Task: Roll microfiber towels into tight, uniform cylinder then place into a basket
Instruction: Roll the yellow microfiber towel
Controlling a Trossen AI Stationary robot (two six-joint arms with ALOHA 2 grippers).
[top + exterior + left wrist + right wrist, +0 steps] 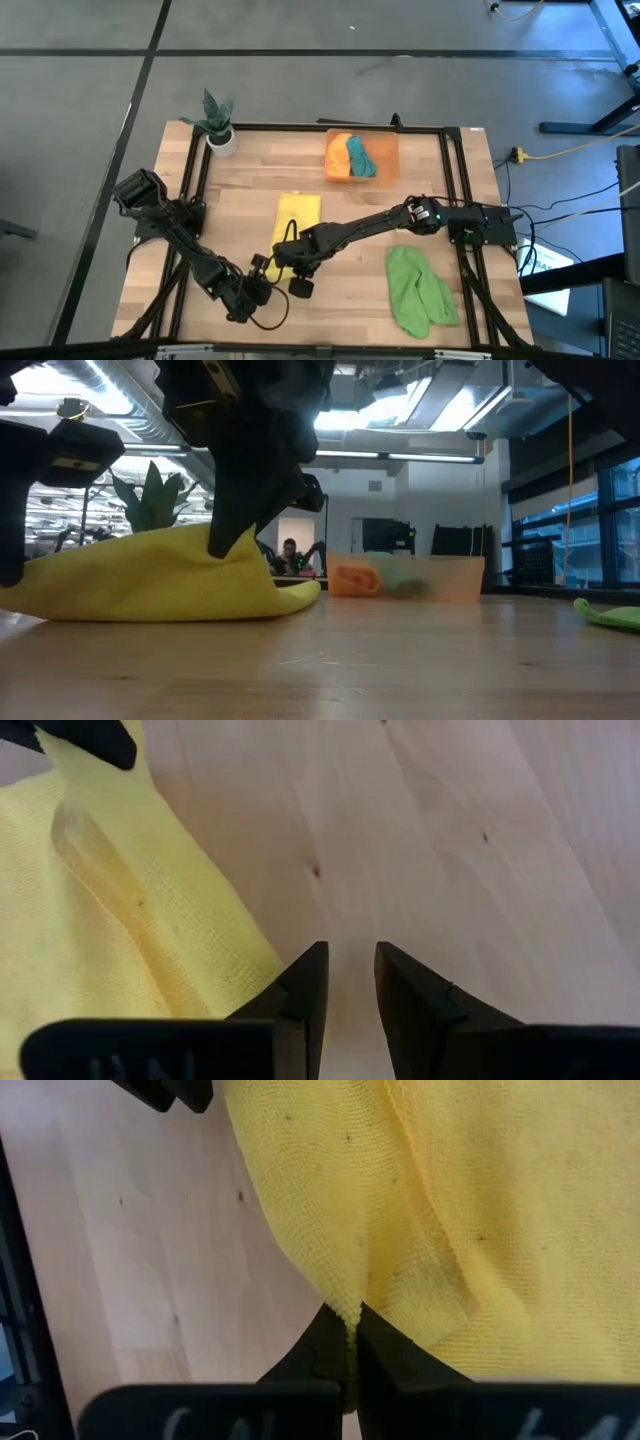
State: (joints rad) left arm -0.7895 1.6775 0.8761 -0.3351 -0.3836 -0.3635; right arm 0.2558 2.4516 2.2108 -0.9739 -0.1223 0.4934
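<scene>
Fingers of the right gripper point(350, 1342) clamp the yellow towel's point(296, 218) six-o'clock edge, probably to start rolling, while the left gripper point(350, 982) waits beside it, slightly parted and empty.

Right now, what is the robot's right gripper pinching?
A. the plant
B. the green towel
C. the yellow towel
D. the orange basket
C: the right wrist view shows the right gripper shut on an edge of the yellow towel, and from above that arm reaches across to the yellow towel in the middle of the table.
</scene>
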